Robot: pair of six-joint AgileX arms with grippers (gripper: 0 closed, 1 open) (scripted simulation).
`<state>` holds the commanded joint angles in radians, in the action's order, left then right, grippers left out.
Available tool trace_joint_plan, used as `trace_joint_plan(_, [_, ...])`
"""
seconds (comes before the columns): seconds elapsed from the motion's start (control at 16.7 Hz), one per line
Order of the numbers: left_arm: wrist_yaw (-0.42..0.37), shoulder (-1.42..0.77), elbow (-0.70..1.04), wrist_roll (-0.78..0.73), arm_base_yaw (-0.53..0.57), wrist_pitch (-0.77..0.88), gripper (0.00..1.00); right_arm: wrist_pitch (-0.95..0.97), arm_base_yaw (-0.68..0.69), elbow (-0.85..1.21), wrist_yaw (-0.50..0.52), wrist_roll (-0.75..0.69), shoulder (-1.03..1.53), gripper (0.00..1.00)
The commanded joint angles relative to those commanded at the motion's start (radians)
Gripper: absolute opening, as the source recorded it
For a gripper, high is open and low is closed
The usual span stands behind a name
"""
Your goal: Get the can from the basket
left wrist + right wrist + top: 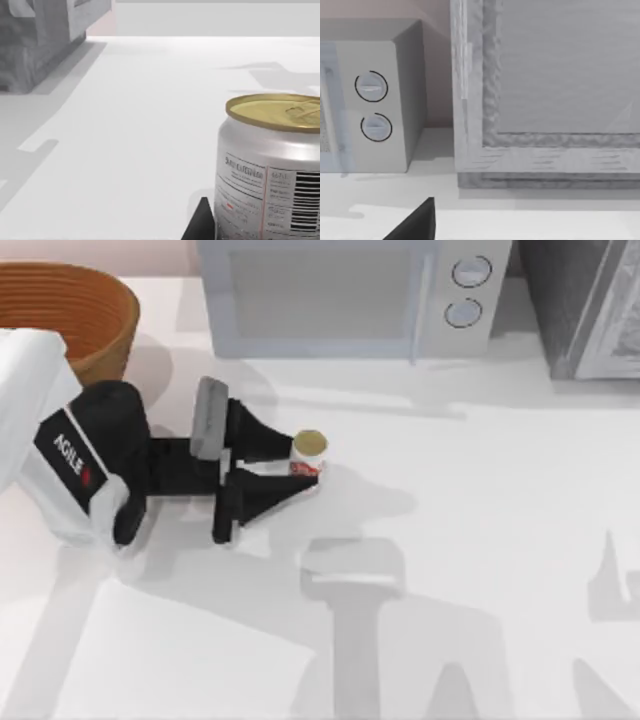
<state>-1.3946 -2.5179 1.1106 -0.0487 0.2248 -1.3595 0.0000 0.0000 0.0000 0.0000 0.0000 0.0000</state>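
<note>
Top view: left tool [306,462] lies low over the desk [480,500], fingers clamped on the can [309,452], one each side. Can stands upright on the desk, gold top up, well apart from the basket [70,312] at far left corner. Microwave [350,295] sits behind. Right wrist view: right tool's finger [417,222] near microwave & a grey cabinet [545,90]; can't tell if apart or together.

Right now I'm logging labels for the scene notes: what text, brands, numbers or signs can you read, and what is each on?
"AGILE", partly cut off: white lettering on the left arm.
Can: printed lines, a barcode and a small red mark, too blurred to read.
Microwave: two round dials, no readable marks.
</note>
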Motion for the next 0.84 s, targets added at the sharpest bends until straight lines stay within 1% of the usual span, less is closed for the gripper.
trace_joint_plan(0.48, [0.000,0.000,0.000,0.000,0.000,0.000,0.98,0.000,0.000,0.000,0.000,0.000,0.000,1.00])
trace_joint_plan(0.54, [0.000,0.000,0.000,0.000,0.000,0.000,1.00,0.000,0.000,0.000,0.000,0.000,0.000,1.00])
trace_joint_plan(0.84, [0.000,0.000,0.000,0.000,0.000,0.000,1.00,0.000,0.000,0.000,0.000,0.000,0.000,1.00])
